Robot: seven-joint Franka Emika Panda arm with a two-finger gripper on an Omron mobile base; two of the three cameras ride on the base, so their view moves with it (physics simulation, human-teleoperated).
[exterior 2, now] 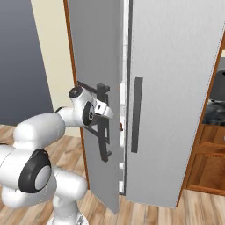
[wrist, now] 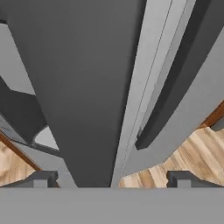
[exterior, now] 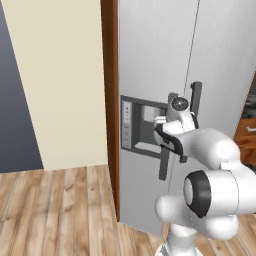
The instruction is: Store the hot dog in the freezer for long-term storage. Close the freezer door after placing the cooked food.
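The freezer door [exterior 2: 99, 66] is a smooth, flat light grey panel at frame centre, standing slightly ajar from the freezer [exterior 2: 124, 101], with one dark rectangular recess [exterior: 142, 125] and one straight dark bar handle [exterior 2: 103, 125]. The hand [wrist: 112, 180] is open, its two blunt dark fingertips [wrist: 40, 179] straddling that handle. Striped wooden floor [exterior: 60, 210] lies below.

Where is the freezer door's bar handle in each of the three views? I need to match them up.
Left base view: freezer door handle, right of centre, partly behind the gripper.
Right base view: left of centre, beside the gripper.
Hand view: wide dark bar down the middle.
Shared landmark: the plain fridge door's handle.
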